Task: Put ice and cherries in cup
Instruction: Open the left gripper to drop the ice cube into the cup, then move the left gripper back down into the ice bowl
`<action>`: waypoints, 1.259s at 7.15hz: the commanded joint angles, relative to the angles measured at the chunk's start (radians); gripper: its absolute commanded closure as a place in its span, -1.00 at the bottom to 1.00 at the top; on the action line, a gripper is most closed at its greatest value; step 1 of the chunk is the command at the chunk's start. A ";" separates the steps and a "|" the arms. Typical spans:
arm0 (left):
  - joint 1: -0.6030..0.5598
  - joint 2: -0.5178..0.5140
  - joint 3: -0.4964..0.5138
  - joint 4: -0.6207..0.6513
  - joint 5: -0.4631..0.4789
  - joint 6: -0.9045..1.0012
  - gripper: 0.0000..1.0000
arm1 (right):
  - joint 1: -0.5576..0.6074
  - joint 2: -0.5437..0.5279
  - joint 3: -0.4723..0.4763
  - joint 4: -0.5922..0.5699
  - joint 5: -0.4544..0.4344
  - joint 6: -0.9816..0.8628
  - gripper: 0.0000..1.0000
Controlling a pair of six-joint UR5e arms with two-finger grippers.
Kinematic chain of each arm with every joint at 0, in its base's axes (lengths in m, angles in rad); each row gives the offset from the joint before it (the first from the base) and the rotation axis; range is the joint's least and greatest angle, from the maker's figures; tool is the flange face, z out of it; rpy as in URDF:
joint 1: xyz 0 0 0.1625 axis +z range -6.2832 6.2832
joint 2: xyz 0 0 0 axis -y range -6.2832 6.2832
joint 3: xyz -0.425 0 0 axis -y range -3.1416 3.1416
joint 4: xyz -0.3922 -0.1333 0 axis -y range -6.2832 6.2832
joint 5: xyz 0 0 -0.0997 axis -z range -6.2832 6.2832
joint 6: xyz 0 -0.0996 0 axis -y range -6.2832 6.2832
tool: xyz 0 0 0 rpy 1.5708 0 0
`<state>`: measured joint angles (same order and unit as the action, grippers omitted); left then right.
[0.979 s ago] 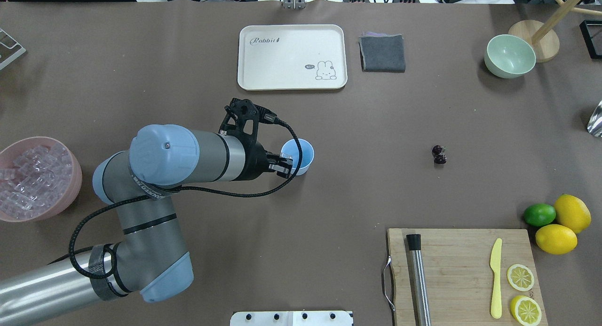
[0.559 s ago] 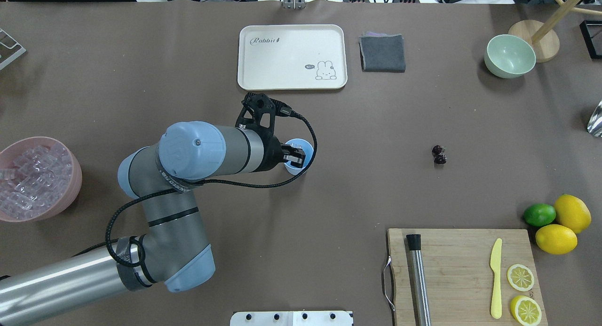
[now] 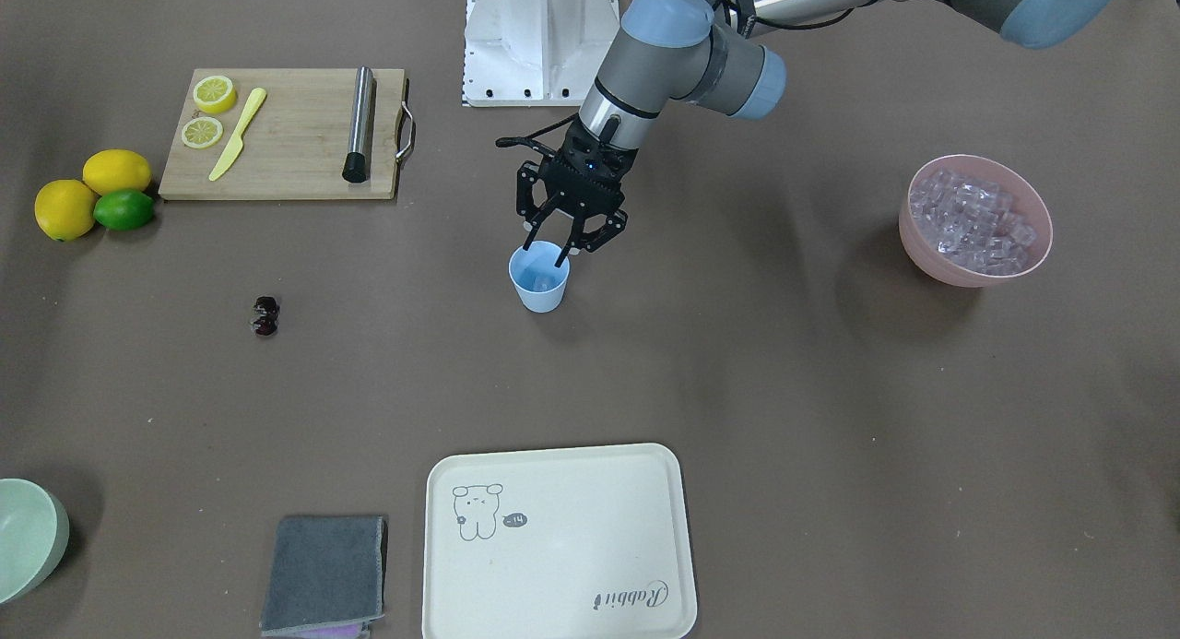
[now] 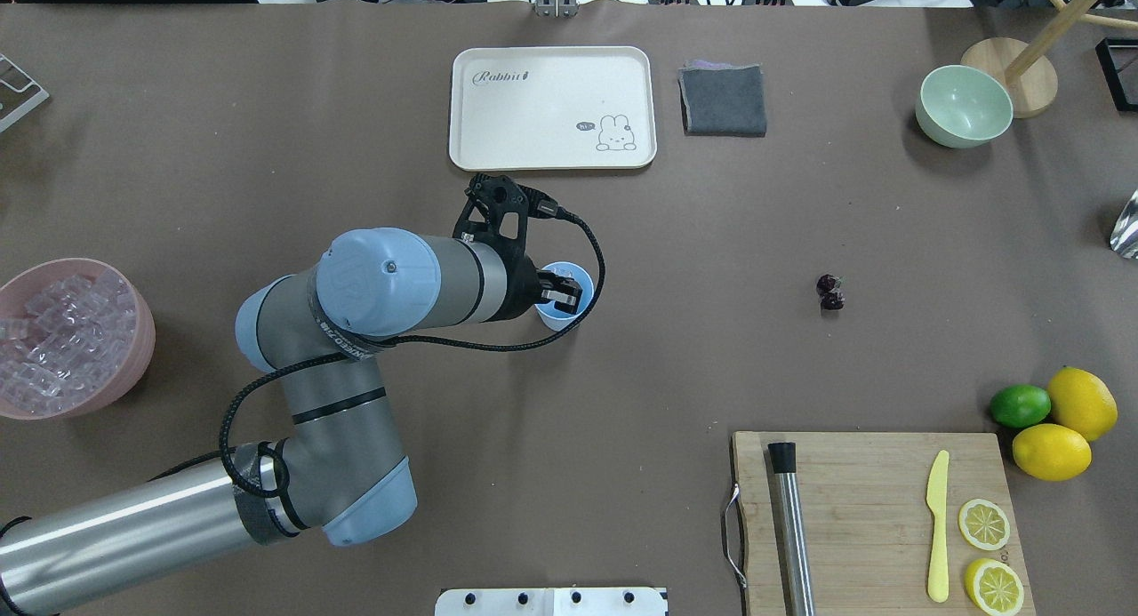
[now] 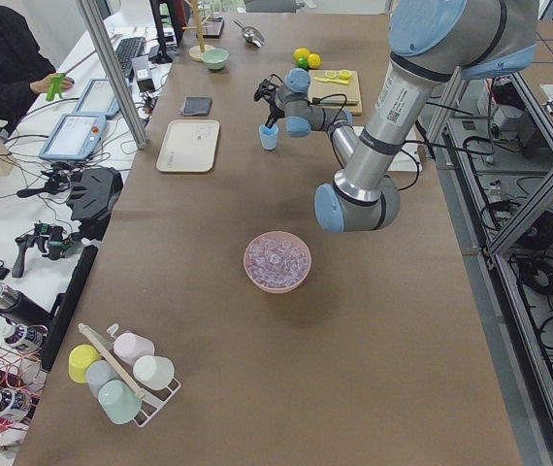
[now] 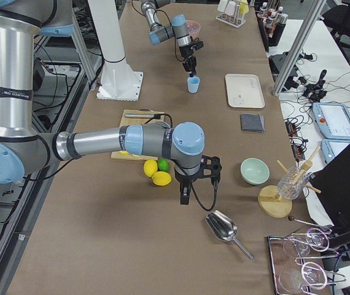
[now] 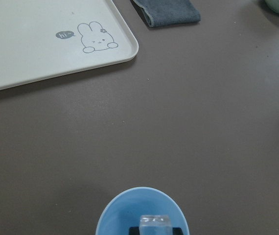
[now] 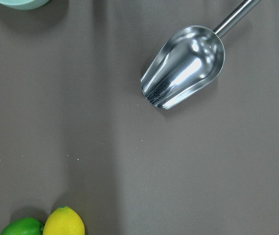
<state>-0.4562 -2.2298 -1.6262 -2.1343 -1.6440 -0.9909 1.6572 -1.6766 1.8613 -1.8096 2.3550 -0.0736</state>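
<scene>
Left gripper point(image 3: 551, 249) reached cup point(image 3: 539, 293); only wrist view shows cube point(image 7: 154, 221), perhaps held.

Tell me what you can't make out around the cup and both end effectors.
Cup contents: the left end effector covers its mouth overhead; the left wrist view cuts it at the bottom edge; only partly visible from the front.
Left end effector's grip on the ice cube: clamped or open, unclear in every view.
Right end effector: appears only in the exterior right view; it is open.
Cherries: too small to count.
</scene>
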 commanded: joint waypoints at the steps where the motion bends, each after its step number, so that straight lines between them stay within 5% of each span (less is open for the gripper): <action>1: -0.005 0.016 -0.041 0.023 0.000 -0.029 -0.97 | 0.001 0.000 -0.001 0.001 0.009 -0.002 -1.00; 4: -0.196 0.241 -0.433 0.498 -0.133 0.048 -0.97 | 0.001 0.000 0.013 0.001 0.045 -0.006 -1.00; 6: -0.335 0.483 -0.529 0.493 -0.190 0.290 -0.96 | -0.003 0.014 0.009 0.025 0.049 -0.012 -1.00; 8: -0.481 0.606 -0.521 0.484 -0.407 0.479 -0.96 | -0.007 0.029 0.004 0.052 0.049 -0.012 -1.00; 9: -0.502 0.683 -0.512 0.409 -0.418 0.517 -0.96 | -0.017 0.028 0.003 0.052 0.050 -0.005 -1.00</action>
<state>-0.9118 -1.6390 -2.1431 -1.6659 -2.0069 -0.5452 1.6490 -1.6507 1.8669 -1.7619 2.4036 -0.0847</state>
